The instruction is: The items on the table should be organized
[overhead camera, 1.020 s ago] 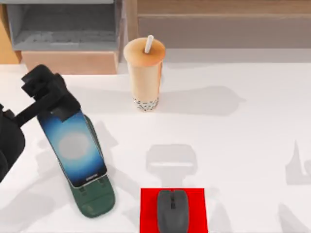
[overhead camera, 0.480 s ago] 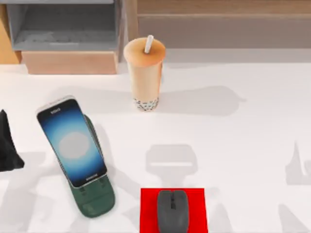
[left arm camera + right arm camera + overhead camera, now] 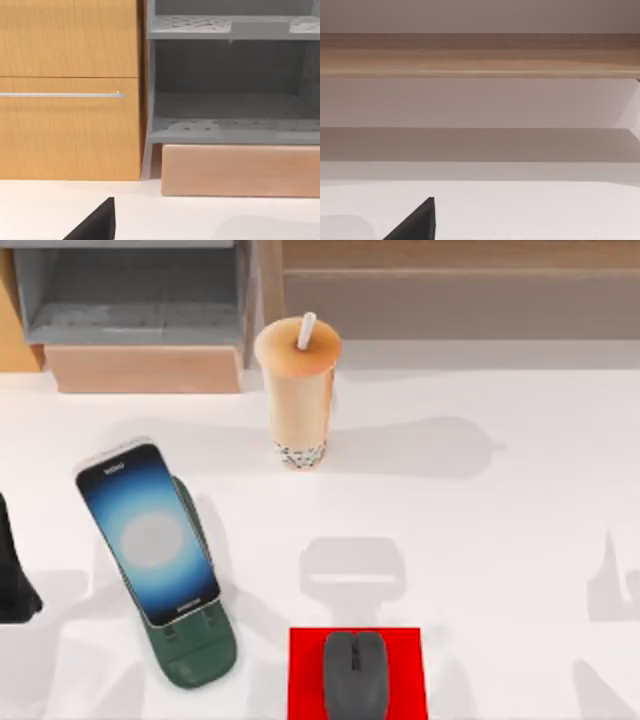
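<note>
Left arm nearest the phone; hand state cannot be told.

Left arm (image 3: 14,575) sits at the surface's (image 3: 520,530) left edge. Outward: phone (image 3: 148,532) leaning on its stand (image 3: 195,655), mouse (image 3: 354,673) on the mat (image 3: 305,675), cup (image 3: 298,390) upright, far side, right of the shelf (image 3: 130,310).

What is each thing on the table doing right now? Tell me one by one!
smartphone: screen glowing, leaning on the green phone stand.
bubble-tea cup: standing upright, straw in the lid.
mouse: lying on the red mat.
left arm: at the table's left edge, touching nothing.
</note>
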